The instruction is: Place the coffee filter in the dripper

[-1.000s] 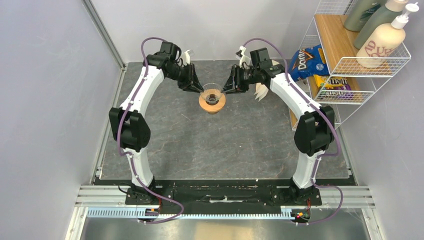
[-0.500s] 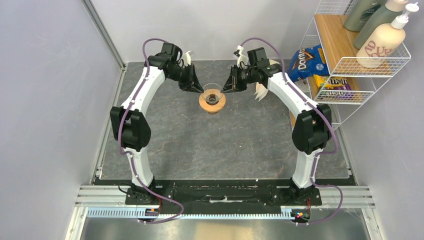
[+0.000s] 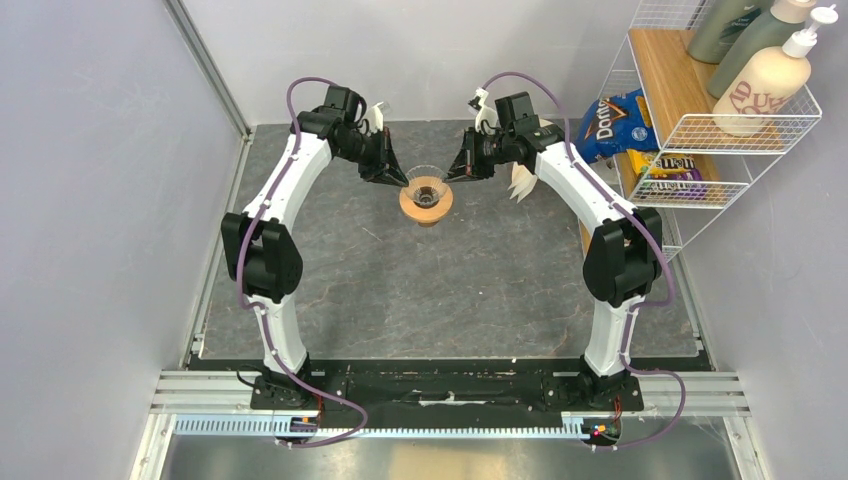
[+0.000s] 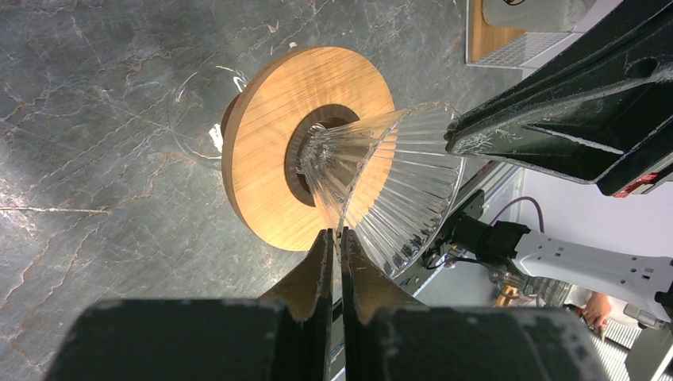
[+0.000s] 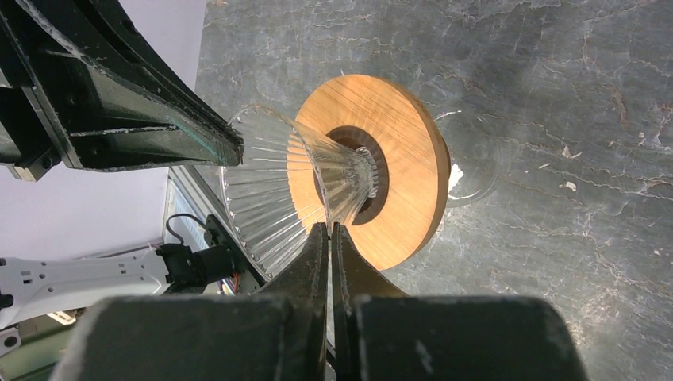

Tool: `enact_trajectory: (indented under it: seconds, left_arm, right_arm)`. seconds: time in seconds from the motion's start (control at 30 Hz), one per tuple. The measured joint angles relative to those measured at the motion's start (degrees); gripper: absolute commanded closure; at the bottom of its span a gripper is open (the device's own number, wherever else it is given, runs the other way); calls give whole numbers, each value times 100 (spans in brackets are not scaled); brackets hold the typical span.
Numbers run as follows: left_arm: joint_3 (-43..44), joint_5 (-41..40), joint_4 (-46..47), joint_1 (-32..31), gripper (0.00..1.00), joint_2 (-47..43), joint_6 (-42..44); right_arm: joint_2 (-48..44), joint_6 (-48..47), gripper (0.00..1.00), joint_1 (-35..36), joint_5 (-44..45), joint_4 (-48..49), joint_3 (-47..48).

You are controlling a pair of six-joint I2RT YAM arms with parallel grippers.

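The dripper (image 3: 425,197), a ribbed clear glass cone in an orange-tan wooden ring, is at the back middle of the table. Both grippers pinch its glass rim from opposite sides. My left gripper (image 3: 401,180) is shut on the rim's left edge, as the left wrist view (image 4: 337,235) shows. My right gripper (image 3: 452,176) is shut on the right edge, as the right wrist view (image 5: 328,229) shows. The glass cone (image 4: 397,175) (image 5: 278,190) has no paper in it. The white coffee filter (image 3: 521,185) lies on the table behind my right forearm.
A wire shelf (image 3: 700,120) stands at the right with bottles (image 3: 765,75) on top. A Doritos bag (image 3: 612,122) and an M&M's bag (image 3: 672,172) sit on a lower tier. Grey walls close the table's left and back.
Both grippers have shut on the dripper's rim.
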Motion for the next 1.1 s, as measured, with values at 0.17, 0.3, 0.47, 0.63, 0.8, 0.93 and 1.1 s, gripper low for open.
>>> enact_trajectory:
  seconds: [0.17,0.3,0.47,0.63,0.8,0.93,1.1]
  left_arm:
    - [0,2,17,-11,98,9,-7]
    - [-2,2,20,-11,98,15,-31]
    - [-22,9,26,-9,98,24,-57]
    - [-22,48,44,-4,98,50,-63]
    - [-22,90,46,13,98,76,-79]
    - [-22,162,61,42,98,107,-81]
    - [-20,157,66,44,98,109,-81]
  right_arm:
    - [17,-4,100,0,35,-2,17]
    - [46,-24,100,0,46,-4,55]
    - [66,-42,100,0,44,-17,79]
    - [76,-42,100,-2,46,-20,85]
    - [101,-50,100,-2,72,-17,105]
    - [136,-61,100,-7,76,-20,140]
    - [162,-90,100,-13,76,-13,173]
